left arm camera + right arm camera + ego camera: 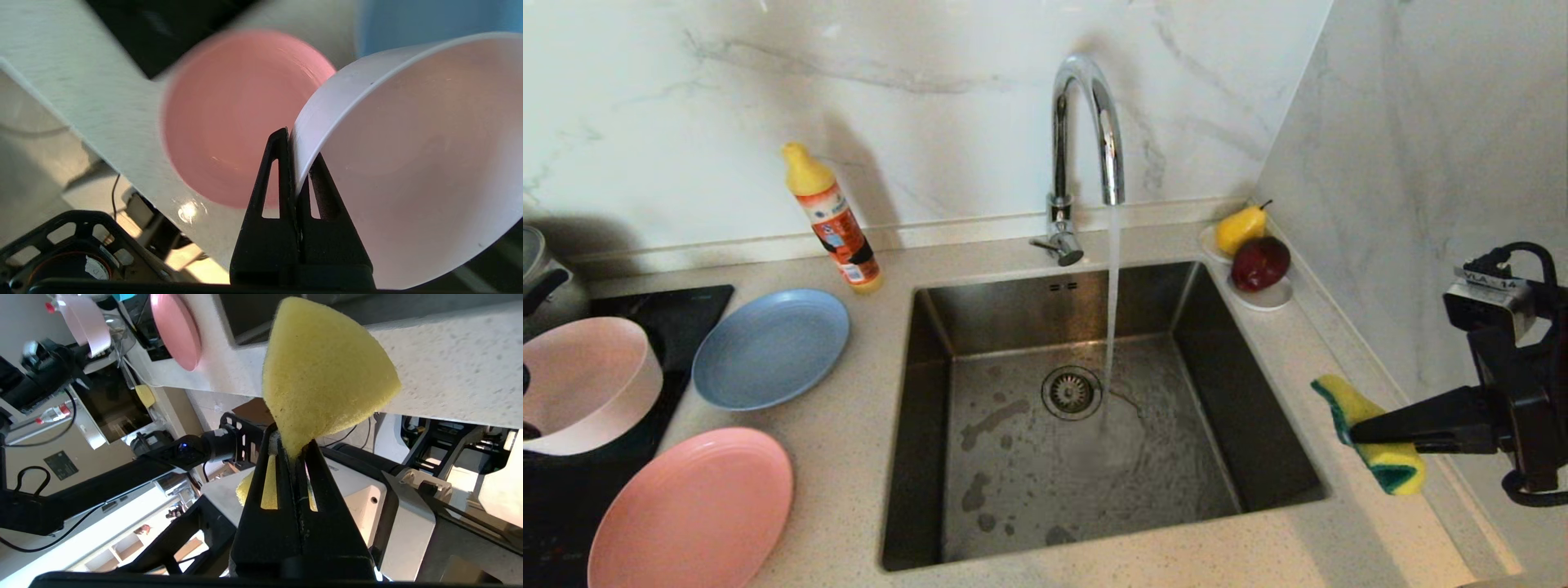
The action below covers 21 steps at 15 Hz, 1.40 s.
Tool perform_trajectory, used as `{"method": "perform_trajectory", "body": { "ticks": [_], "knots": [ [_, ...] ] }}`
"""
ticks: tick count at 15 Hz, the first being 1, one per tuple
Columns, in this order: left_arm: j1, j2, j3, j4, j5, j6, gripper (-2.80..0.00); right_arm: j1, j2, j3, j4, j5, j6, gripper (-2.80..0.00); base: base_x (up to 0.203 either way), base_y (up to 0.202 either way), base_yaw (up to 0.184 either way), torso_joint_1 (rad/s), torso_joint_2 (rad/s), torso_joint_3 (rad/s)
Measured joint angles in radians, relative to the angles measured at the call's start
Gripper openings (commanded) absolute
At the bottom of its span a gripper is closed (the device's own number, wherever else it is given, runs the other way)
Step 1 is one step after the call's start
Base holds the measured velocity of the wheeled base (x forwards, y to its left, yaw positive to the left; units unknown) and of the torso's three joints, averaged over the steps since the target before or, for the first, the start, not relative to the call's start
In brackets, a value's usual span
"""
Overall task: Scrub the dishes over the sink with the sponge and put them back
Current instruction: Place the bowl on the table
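Water runs into the sink [1094, 457] mid-frame while the right gripper [1356, 431] pinches the sponge [1376, 445] ready at right, and the left gripper [295, 163] clamps the pale bowl's [584, 384] rim at left to put it down.

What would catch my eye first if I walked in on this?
Probably the tap running a stream of water into the steel sink in the middle. At the right, the right gripper pinches a yellow sponge beside the basin. At the far left, the left gripper holds a pale pink dish by its rim.
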Motion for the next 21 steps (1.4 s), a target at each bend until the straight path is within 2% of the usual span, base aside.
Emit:
{"method": "perform_trajectory", "body": {
  "ticks": [4,7,11,14,21],
  "knots": [
    [0.134,0.085,0.002,-0.012,-0.001,0.004,-2.80,-0.005,0.037,0.003,-0.007,0.001,-0.003,-2.80,0.000,0.000,0.000,0.000,0.00,0.000],
    [0.217,0.168,0.013,-0.082,-0.005,0.006,-2.80,-0.005,0.059,-0.005,-0.009,0.003,-0.003,-2.80,0.000,0.000,0.000,0.000,0.00,0.000],
    [0.312,0.287,0.022,-0.135,-0.029,0.046,-2.80,-0.004,0.074,-0.013,-0.009,0.005,-0.003,-2.80,0.000,0.000,0.000,0.000,0.00,0.000],
    [0.341,0.330,0.072,-0.168,-0.028,0.070,-2.80,-0.005,0.082,-0.004,-0.030,0.005,-0.003,-2.80,0.000,0.000,0.000,0.000,0.00,0.000],
    [0.367,0.395,0.143,-0.332,-0.018,0.083,-2.80,-0.005,0.096,0.015,-0.036,0.007,-0.002,-2.80,0.000,0.000,0.000,0.000,0.00,0.000]
  ]
}}
